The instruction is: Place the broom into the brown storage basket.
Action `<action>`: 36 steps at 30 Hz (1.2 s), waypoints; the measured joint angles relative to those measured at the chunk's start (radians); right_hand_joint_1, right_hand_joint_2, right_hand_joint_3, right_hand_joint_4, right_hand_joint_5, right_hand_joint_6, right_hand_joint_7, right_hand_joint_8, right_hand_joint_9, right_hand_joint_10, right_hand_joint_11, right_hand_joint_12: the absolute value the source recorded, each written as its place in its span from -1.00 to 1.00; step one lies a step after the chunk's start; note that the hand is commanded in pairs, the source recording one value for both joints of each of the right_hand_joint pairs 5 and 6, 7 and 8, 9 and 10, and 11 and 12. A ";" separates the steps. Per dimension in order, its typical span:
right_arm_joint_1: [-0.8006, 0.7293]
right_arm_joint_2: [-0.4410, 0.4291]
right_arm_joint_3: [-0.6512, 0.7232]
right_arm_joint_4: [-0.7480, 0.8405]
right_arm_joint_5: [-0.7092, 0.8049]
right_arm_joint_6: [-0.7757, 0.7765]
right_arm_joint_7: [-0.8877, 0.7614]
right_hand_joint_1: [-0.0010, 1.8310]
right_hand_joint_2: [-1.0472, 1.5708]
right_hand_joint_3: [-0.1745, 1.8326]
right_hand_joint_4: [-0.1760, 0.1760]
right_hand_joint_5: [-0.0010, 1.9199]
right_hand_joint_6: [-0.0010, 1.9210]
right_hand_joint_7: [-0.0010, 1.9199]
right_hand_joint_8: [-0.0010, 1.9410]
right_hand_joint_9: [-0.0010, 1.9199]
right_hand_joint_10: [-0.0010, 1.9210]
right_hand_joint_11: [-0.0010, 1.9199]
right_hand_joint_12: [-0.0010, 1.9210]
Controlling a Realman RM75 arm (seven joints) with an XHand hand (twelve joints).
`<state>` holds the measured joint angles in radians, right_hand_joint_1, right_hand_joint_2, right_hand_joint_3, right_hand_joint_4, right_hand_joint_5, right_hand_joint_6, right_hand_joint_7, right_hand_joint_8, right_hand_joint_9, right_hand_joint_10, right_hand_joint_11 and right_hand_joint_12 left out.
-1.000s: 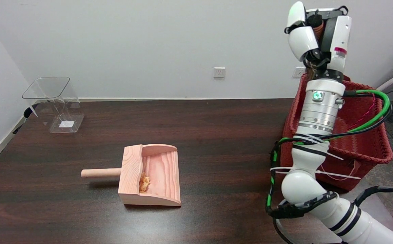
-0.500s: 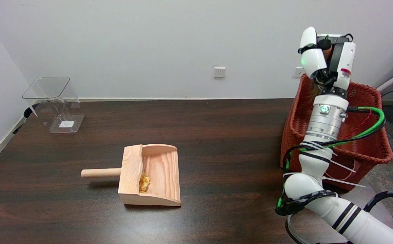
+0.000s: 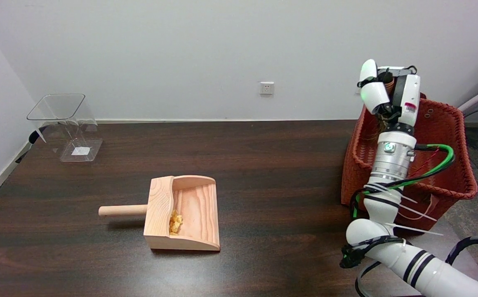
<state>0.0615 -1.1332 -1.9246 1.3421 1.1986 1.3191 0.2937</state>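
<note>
Most of the broom (image 3: 388, 84) hides inside the closed robot hand (image 3: 389, 93) above the basket (image 3: 449, 181).

No legible text anywhere. Small red label on the side of the right hand (image 3: 391, 93), print too fine to read. White sticker inside the clear container (image 3: 66, 126), left of the wooden dustpan (image 3: 183, 218), looks blank (or too small to tell).

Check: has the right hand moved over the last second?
Yes. The right hand has come down in the picture: it was well above the basket rim, and now hangs just over its opening, still gripping the broom.
</note>
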 measured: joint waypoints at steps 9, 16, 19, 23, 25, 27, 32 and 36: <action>0.022 -0.016 -0.028 -0.101 0.001 0.005 0.036 -0.10 1.00 -0.10 0.00 1.00 1.00 1.00 0.98 1.00 1.00 1.00 1.00; 0.045 -0.034 -0.048 -0.185 0.001 0.008 0.077 -0.10 1.00 -0.10 0.00 1.00 1.00 1.00 0.98 1.00 1.00 1.00 1.00; 0.057 -0.043 -0.055 -0.219 0.001 0.009 0.092 -0.11 1.00 -0.09 0.00 1.00 1.00 1.00 0.98 1.00 1.00 1.00 1.00; 0.070 -0.055 -0.063 -0.256 0.001 0.011 0.112 -0.11 1.00 -0.10 0.00 1.00 1.00 1.00 0.98 1.00 1.00 1.00 1.00; 0.076 -0.060 -0.066 -0.272 0.001 0.011 0.120 -0.12 1.00 -0.10 0.00 1.00 1.00 1.00 0.98 1.00 1.00 1.00 1.00; 0.081 -0.064 -0.069 -0.284 0.001 0.011 0.126 -0.14 1.00 -0.13 0.00 1.00 1.00 1.00 0.98 1.00 1.00 1.00 1.00; 0.091 -0.073 -0.074 -0.307 0.000 0.011 0.139 -0.20 1.00 -0.35 0.00 0.78 0.78 1.00 0.98 0.78 0.78 0.78 0.78; 0.096 -0.077 -0.077 -0.317 0.000 0.011 0.145 -0.24 0.97 -0.55 0.00 0.13 0.13 0.77 0.75 0.13 0.13 0.13 0.13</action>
<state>0.1574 -1.2104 -2.0015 1.0251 1.1983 1.3305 0.4391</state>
